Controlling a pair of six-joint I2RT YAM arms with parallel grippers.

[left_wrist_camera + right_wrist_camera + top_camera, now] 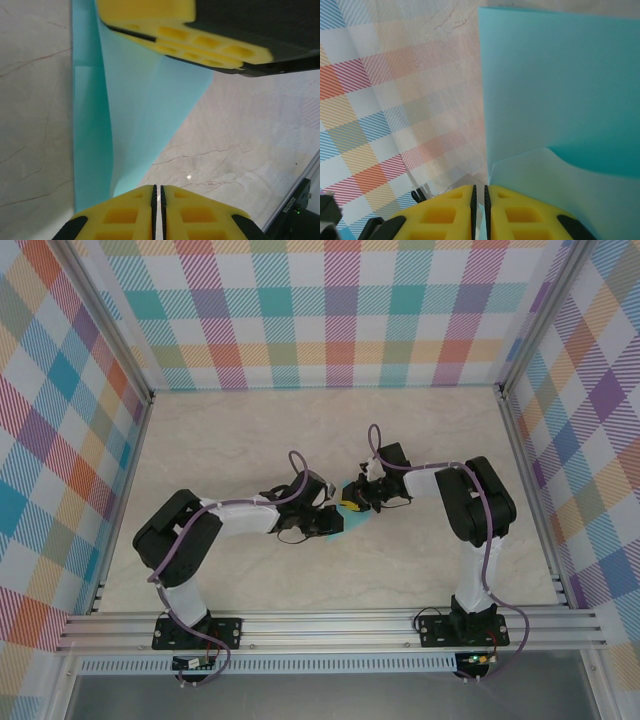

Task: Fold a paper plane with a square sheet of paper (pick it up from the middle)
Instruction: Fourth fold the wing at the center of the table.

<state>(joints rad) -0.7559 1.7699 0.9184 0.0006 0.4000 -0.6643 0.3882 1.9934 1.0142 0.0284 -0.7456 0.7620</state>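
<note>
Left gripper (158, 200): jaws pressed together, tips at one end of the partly folded turquoise sheet of paper (140, 115).
Right gripper (480, 200): closed, pinching the opposite end.
Sheet: middle of the table (250, 435), between both grippers.

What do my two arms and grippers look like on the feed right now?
Left arm and right arm: black joints, white mid-sections, purple cables looping alongside. Left gripper and right gripper: yellow fingers with rectangular recesses, black ribbed inner edges.

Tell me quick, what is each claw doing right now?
Left gripper: closed, tips against the paper, grip unclear.
Right gripper: closed, pinching the lifted paper.
</note>
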